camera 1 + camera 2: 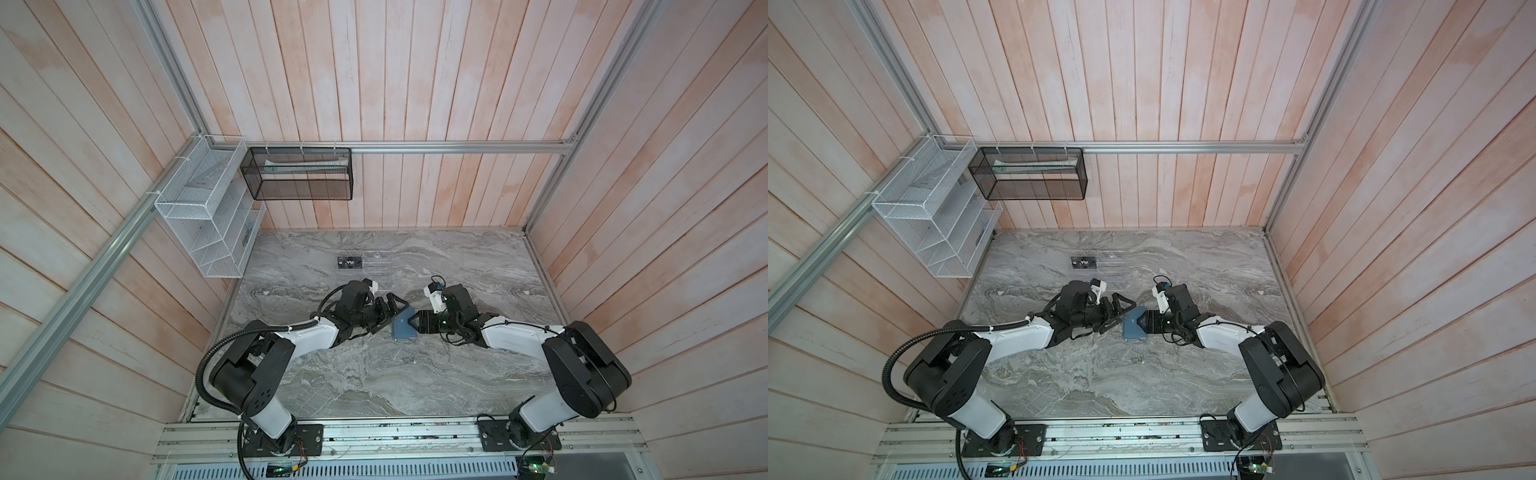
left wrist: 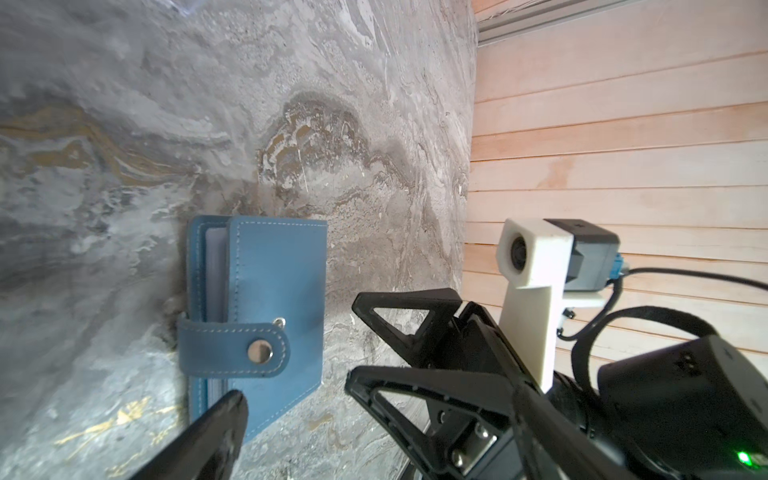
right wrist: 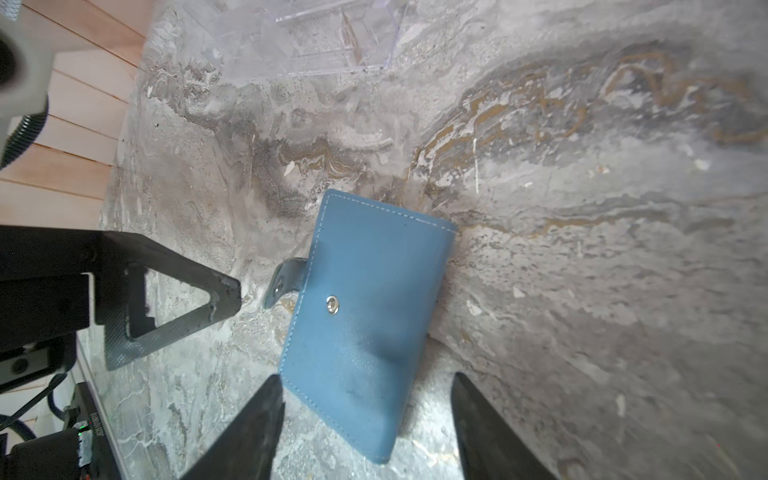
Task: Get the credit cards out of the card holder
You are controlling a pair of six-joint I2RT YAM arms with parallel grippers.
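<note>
Marble tabletop (image 1: 374,374) (plank walls (image 1: 415,83) around) bears the card holder (image 1: 402,331) between left claw (image 1: 394,318) and right claw (image 3: 365,380), both apart.

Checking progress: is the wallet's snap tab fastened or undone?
Undone: the stud on the wallet is bare, the tab loose beside it.

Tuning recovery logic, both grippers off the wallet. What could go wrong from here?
1. The card holder lies loose and folded shut on the smooth table; neither the left gripper nor the right gripper holds it, so a one-sided push may just slide it.
2. The grippers nearly meet at it and could collide.
3. Its unsnapped tab sticks out and might snag.
</note>
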